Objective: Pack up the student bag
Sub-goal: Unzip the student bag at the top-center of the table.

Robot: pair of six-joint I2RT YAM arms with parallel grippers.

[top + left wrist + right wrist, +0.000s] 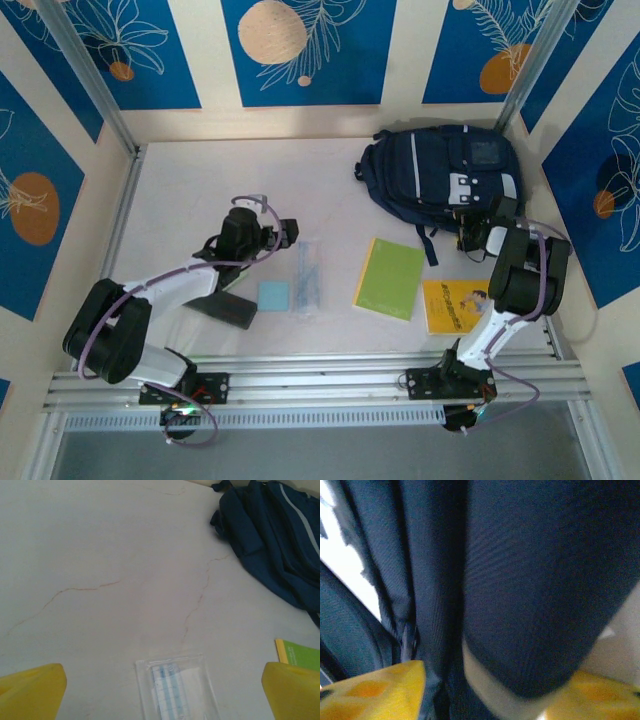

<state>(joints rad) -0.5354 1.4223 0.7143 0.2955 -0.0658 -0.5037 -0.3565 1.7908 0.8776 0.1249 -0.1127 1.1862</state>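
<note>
Opening the large dark navy fabric backpack [440, 180], far right on the white table [200, 200], is, I judge, my step: my right gripper [487, 690] straddles 1 fold of it, grip I cannot tell. My left gripper [160, 692] gapes above the clear plastic ruler sleeve [175, 685]. Next: clamp, lift.

No word or number can be read anywhere. The yellow book [455, 305] has a printed cover with dark marks and a picture, all too small to make out. The ruler [167, 695] in its clear sleeve [200, 680] shows fine blue scale lines, but its figures are blurred. The grey patch [487, 153] on the backpack [420, 175] and the cover of the green notebook [390, 278] show no legible lettering
</note>
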